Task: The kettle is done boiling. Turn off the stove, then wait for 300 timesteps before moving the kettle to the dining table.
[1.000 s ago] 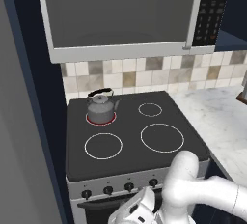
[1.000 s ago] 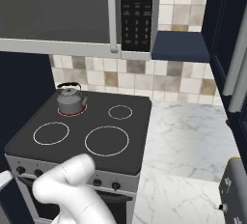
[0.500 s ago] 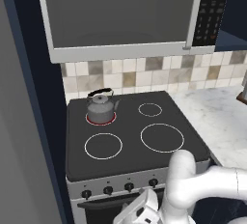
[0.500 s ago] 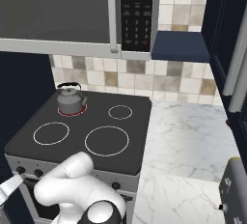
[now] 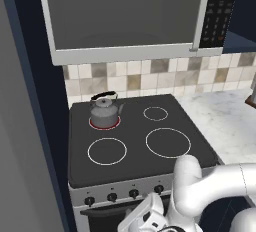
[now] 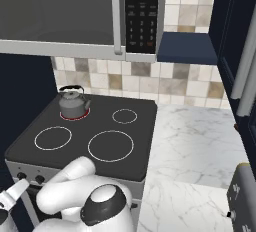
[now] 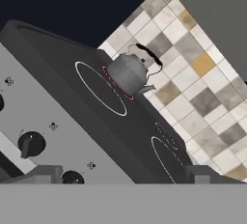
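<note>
The kettle [image 5: 105, 112] [image 6: 73, 105] [image 7: 127, 73] stands upright on the stove's back left burner, which glows with a red ring. The stove [image 5: 145, 156] [image 6: 85, 126] has a black glass top and a silver front panel with black knobs [image 5: 112, 196] [image 7: 31, 144]. My gripper [image 7: 123, 175] hangs in front of that panel, above the knobs, pointing at the stove. It is open with nothing between the fingers, and part of the white hand [image 6: 11, 198] shows at the lower left. The kettle is far beyond its reach line. The dining table is out of view.
A microwave [image 5: 125, 16] [image 6: 75, 11] hangs low over the stove. A marble counter [image 5: 225, 121] [image 6: 195, 146] runs to the right, with a silver appliance [image 6: 245, 196] at its near right corner. A dark navy panel [image 5: 30, 126] stands along the stove's left side.
My arm has turned and dropped a little in front of the stove, and more of the white hand has come into the right base view at the lower left. The kettle has stayed put.
</note>
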